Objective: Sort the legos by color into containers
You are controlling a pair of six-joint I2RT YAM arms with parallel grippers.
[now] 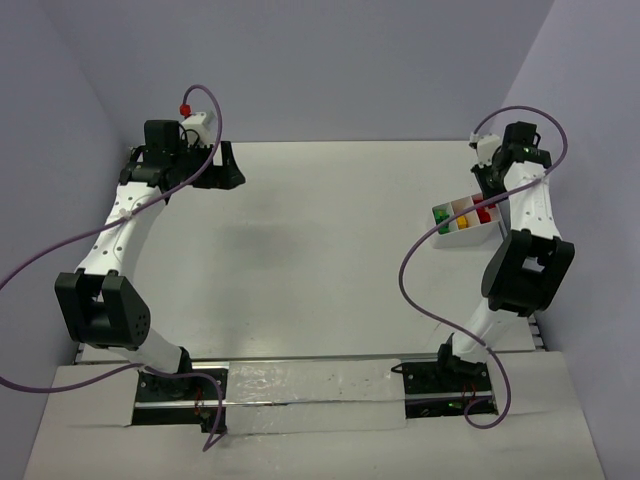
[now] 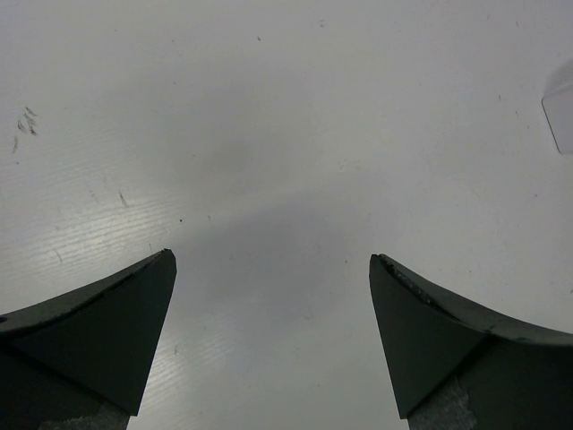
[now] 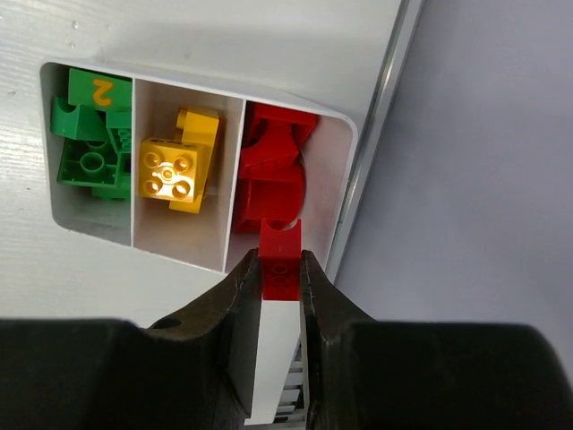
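Tray (image 1: 470,238) sits out at the bench's (image 1: 320,250) two o'clock edge, well apart from the left fingers (image 2: 107,331) up at ten o'clock. It has three compartments in a row, with legos (image 3: 175,166) in each. Right fingers (image 3: 224,305) hang at the rim of the end compartment nearest the bench edge, one brick (image 3: 281,278) pinched between them.

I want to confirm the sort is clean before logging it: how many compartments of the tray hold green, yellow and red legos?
Compartments with only green legos: 1
Compartments with only yellow legos: 1
Compartments with only red legos: 1
Total: 3 compartments of the tray, none mixed.
The right hand grips a single red lego at the red end.
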